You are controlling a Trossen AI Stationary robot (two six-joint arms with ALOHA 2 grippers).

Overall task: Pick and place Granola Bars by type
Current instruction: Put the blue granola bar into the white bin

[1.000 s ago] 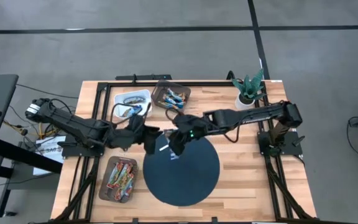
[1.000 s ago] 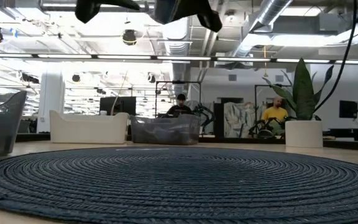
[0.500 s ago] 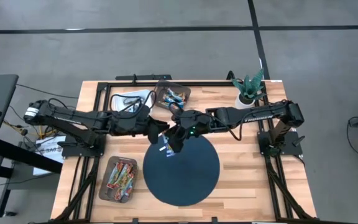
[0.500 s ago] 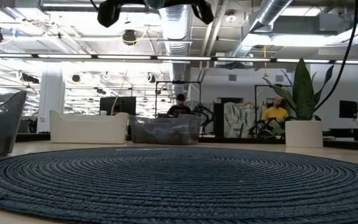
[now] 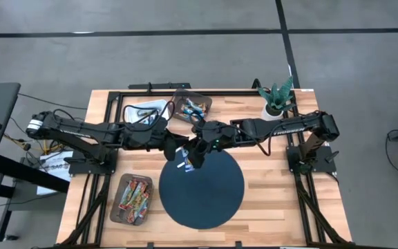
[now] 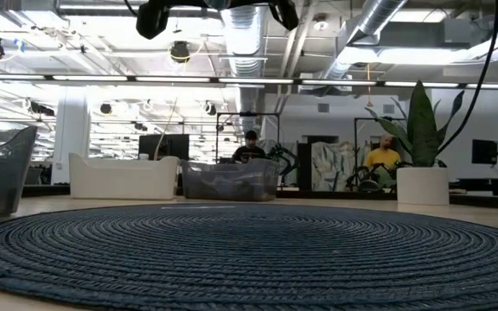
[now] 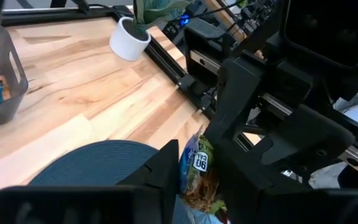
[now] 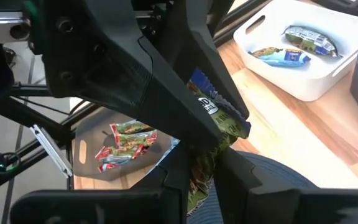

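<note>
One granola bar (image 5: 184, 160), in a blue and green wrapper, is up in the air over the far-left rim of the round dark mat (image 5: 202, 190). My left gripper (image 5: 178, 151) reaches in from the table's left and my right gripper (image 5: 191, 158) from the right. They meet at this bar, and my right is shut on it while my left is still closing. More bars lie in the white bin (image 5: 147, 111), the dark bin (image 5: 191, 105) and the grey bin (image 5: 133, 199). The low view shows only the undersides of the two grippers at its top edge. My left gripper is still closing on the granola bar between its two fingers (image 7: 166, 168) at one end (image 7: 196, 180), coming level from the table's left. The bar is lifted clear of the mat. My right gripper pinches the bar's other end (image 8: 202, 163) between its two fingers (image 8: 174, 177), coming from the table's right and slanting down. The rest of the wrapper (image 8: 215, 112) sticks out toward my left gripper.
A potted plant (image 5: 276, 100) stands at the far right corner. The white and dark bins sit side by side at the far edge, the grey bin of red bars at the near left. Bare wood lies to the right of the mat. People sit in the room beyond the table.
My left gripper has moved toward the table's right and slightly far, up to the bar in my right gripper. My right gripper, with the bar, has shifted a little toward the far edge. In the last half second both have kept almost still.
</note>
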